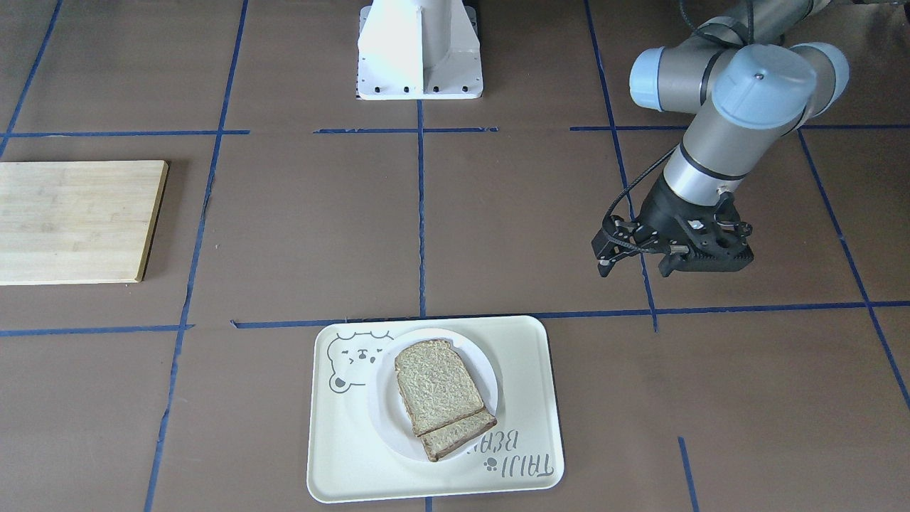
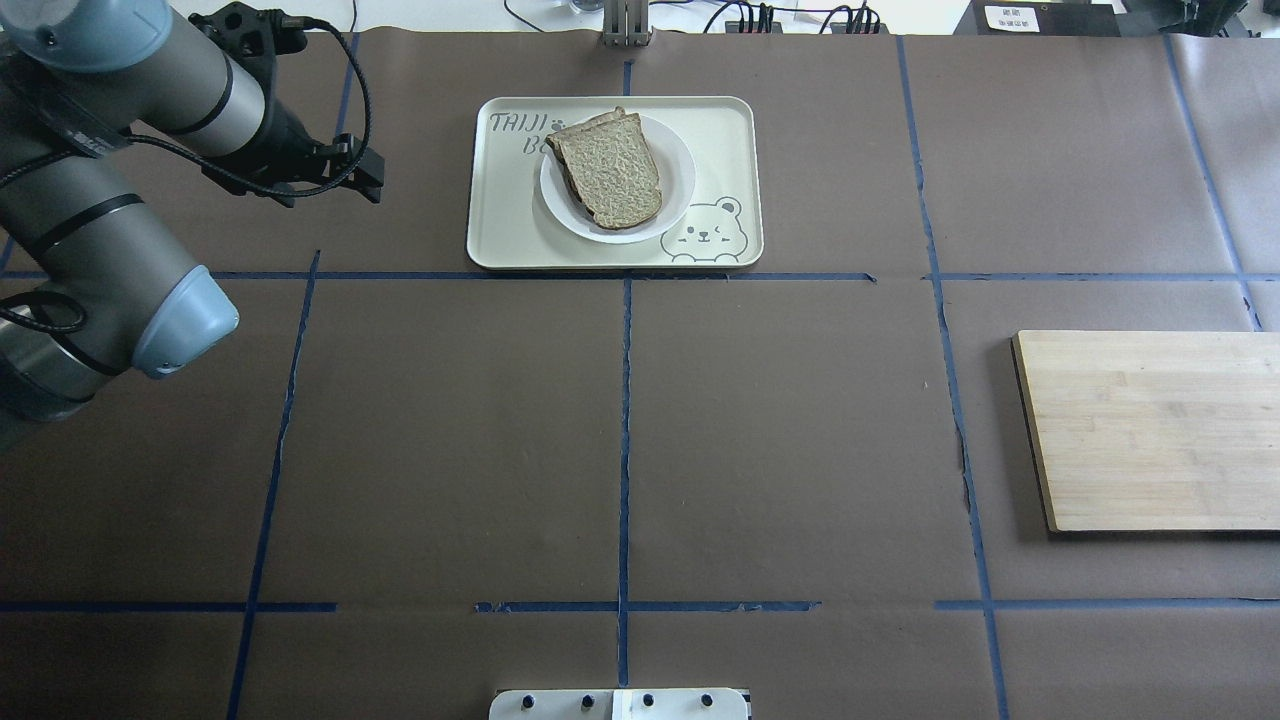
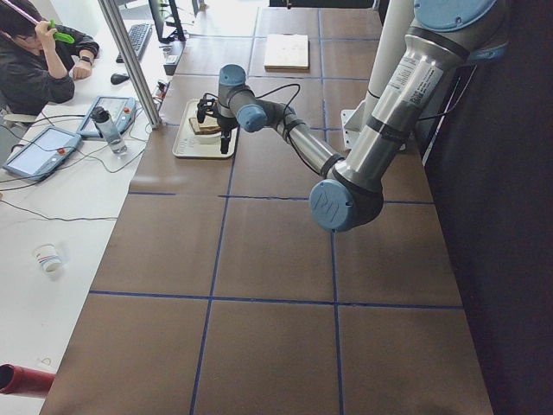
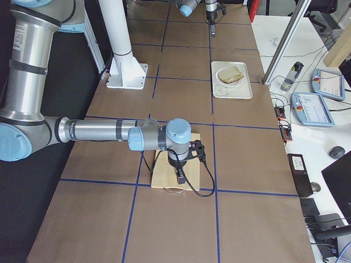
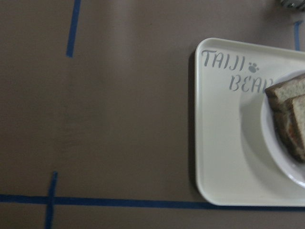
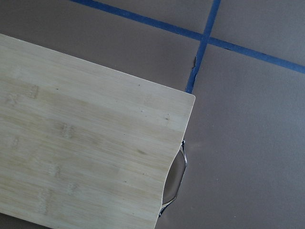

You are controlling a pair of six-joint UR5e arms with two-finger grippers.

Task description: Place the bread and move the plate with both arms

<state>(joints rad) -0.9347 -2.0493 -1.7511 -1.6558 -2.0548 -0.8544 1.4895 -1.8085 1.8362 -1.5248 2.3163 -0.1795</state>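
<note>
Bread [image 1: 435, 386]: you find it on top of a second slice [image 1: 458, 435], on the plate [image 2: 675, 175] at the tray's [image 1: 526, 398] middle.
Left gripper [image 1: 700, 262]: above bare table, off the tray's lettered short side; nothing seen in it; you cannot tell how far it is open.
Right gripper [image 4: 180, 175]: well apart from the tray, over the board's [image 2: 1150, 430] edge; opening cannot be told.

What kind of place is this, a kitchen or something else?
Probably a robotics lab, not a kitchen: the table is covered in brown paper with a blue tape grid, the left arm and right arm reach over it, and a person sits beside control pendants.
</note>
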